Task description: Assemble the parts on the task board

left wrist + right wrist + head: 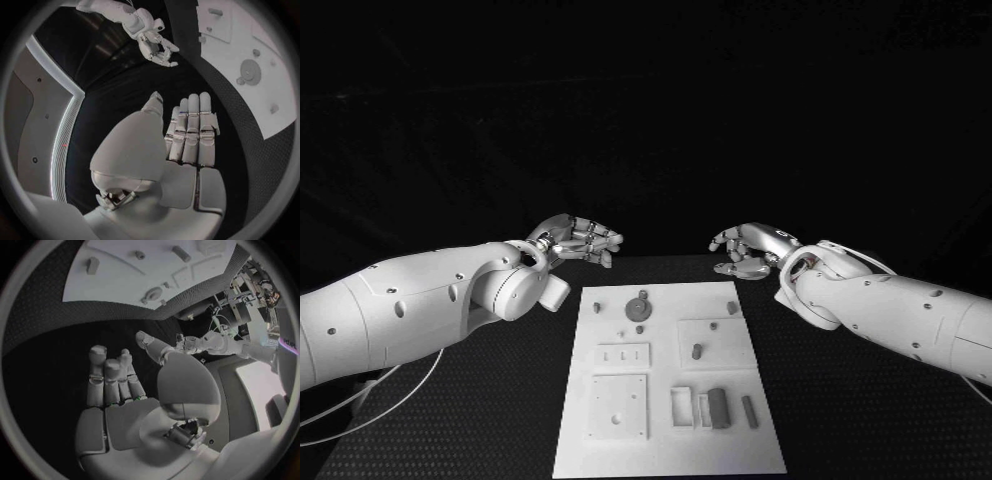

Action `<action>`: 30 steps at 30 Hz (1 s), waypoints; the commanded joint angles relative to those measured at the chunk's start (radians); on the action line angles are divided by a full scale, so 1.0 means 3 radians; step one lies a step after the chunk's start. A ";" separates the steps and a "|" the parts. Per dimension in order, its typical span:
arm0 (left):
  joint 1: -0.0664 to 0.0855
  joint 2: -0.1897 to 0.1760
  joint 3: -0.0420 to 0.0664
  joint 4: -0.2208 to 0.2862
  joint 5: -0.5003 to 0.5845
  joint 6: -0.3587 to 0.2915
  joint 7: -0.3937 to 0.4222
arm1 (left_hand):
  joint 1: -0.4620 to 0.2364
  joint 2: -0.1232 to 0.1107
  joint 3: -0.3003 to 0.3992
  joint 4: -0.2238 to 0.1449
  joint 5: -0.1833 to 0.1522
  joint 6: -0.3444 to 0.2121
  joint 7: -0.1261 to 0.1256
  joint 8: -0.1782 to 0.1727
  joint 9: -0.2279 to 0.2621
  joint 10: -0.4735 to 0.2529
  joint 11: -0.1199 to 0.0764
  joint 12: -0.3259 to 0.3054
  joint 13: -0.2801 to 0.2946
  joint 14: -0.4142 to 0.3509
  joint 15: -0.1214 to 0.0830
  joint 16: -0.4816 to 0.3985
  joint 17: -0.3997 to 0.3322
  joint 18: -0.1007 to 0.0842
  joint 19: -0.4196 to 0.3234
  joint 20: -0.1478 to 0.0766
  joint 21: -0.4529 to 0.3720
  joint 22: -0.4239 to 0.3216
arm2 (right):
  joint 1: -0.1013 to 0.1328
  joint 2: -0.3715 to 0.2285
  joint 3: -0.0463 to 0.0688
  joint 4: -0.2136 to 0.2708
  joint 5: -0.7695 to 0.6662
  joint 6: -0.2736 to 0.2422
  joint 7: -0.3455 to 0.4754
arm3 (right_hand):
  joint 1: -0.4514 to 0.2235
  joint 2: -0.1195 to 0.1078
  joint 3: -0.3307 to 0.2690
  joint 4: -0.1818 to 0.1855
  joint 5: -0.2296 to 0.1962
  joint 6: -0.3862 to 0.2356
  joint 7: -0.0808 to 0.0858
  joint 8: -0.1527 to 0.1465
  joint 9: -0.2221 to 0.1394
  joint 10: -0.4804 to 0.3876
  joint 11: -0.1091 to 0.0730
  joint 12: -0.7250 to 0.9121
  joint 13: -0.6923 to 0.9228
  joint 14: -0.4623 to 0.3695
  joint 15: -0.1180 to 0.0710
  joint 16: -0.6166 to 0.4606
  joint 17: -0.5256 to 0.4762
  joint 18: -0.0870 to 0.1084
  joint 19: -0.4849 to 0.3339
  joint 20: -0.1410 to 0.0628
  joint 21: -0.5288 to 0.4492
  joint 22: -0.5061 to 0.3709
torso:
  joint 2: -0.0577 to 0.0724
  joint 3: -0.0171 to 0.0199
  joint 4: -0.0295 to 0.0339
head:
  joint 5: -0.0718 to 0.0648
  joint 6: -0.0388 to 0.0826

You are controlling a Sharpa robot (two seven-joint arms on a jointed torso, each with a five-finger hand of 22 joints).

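1. You are looking at the white task board lying flat in the middle of the black table, with small grey parts on it: a round disc near the far end, a dark block standing near the near right corner, and a slim pin lying just beside that block.
2. Your left hand is hovering beyond the board's far left corner, holding nothing; in the left wrist view its fingers are lying straight and pressed side by side.
3. Your right hand is hovering beyond the far right corner, well apart from every part, also holding nothing; its fingers are lying loosely side by side, slightly bent.
4. You are probably dealing with light, rigid, smooth pieces, so they are likely to skid or tip if nudged from one side.
5. You are best taking the block by its two long side faces, and pinching the pin at its middle.
6. You are not seeing any part lifted yet, so assembly looks barely begun.
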 commanded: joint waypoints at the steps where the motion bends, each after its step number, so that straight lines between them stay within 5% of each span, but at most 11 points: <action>1: -0.0011 0.0008 0.0002 -0.0014 -0.0008 0.0087 0.0065 | 0.0023 -0.0014 -0.0019 -0.0002 0.0011 0.0020 -0.0007 -0.0018 0.0004 0.0017 0.0003 0.0003 0.0005 0.0004 0.0009 -0.0011 0.0005 0.0043 0.0018 -0.0007 -0.0016 0.0005 | -0.0010 -0.0015 -0.0001 -0.0060 0.0210 0.0341 0.0242 | 0.0036 -0.0008 -0.0007 -0.0032 0.0010 0.0049 0.0071 0.0017 -0.0004 -0.0031 0.0005 0.0023 -0.0003 -0.0033 0.0001 -0.0018 0.0005 0.0099 -0.0040 0.0009 -0.0026 0.0059 | -0.0025 0.0029 -0.0056 | 0.0004 -0.0005; 6: -0.0022 0.0014 0.0002 -0.0027 -0.0008 0.0109 0.0064 | 0.0022 -0.0013 -0.0019 -0.0001 0.0011 0.0020 -0.0007 -0.0018 0.0004 0.0017 0.0003 0.0002 0.0006 0.0004 0.0009 -0.0011 0.0005 0.0043 0.0018 -0.0007 -0.0016 0.0006 | -0.0066 -0.0034 -0.0002 -0.0223 0.0121 0.0411 0.0246 | 0.0047 -0.0012 -0.0016 -0.0054 0.0011 0.0036 0.0074 0.0016 -0.0008 -0.0057 0.0009 0.0022 -0.0006 -0.0059 0.0007 -0.0026 0.0006 0.0099 -0.0063 0.0021 -0.0037 0.0058 | -0.0033 0.0058 -0.0082 | 0.0009 -0.0011; 13: -0.0031 0.0002 0.0002 -0.0020 -0.0008 0.0128 0.0058 | 0.0019 -0.0013 -0.0021 0.0000 0.0011 0.0018 -0.0006 -0.0020 0.0004 0.0015 0.0004 0.0000 0.0007 0.0004 0.0009 -0.0013 0.0007 0.0042 0.0019 -0.0006 -0.0018 0.0007 | -0.0217 0.0037 -0.0004 -0.0532 0.0015 0.0431 0.0257 | 0.0068 -0.0028 -0.0022 -0.0087 0.0012 0.0031 0.0065 0.0023 -0.0009 -0.0081 0.0003 0.0019 -0.0014 -0.0088 0.0003 -0.0040 0.0004 0.0099 -0.0095 0.0038 -0.0051 0.0058 | -0.0024 0.0053 -0.0076 | -0.0012 -0.0026; 30: -0.0046 -0.0009 0.0001 0.0038 -0.0009 0.0136 0.0034 | 0.0015 -0.0010 -0.0022 0.0000 0.0011 0.0016 -0.0005 -0.0022 0.0005 0.0013 0.0005 -0.0004 0.0009 0.0004 0.0010 -0.0016 0.0009 0.0042 0.0019 -0.0006 -0.0021 0.0009 | -0.0413 0.0200 -0.0005 -0.0786 -0.0093 0.0369 0.0212 | 0.0074 -0.0035 -0.0030 -0.0109 0.0011 0.0007 0.0052 0.0020 -0.0013 -0.0099 -0.0008 0.0016 -0.0023 -0.0107 -0.0006 -0.0051 0.0002 0.0099 -0.0118 0.0055 -0.0062 0.0058 | -0.0023 0.0044 -0.0068 | -0.0027 -0.0079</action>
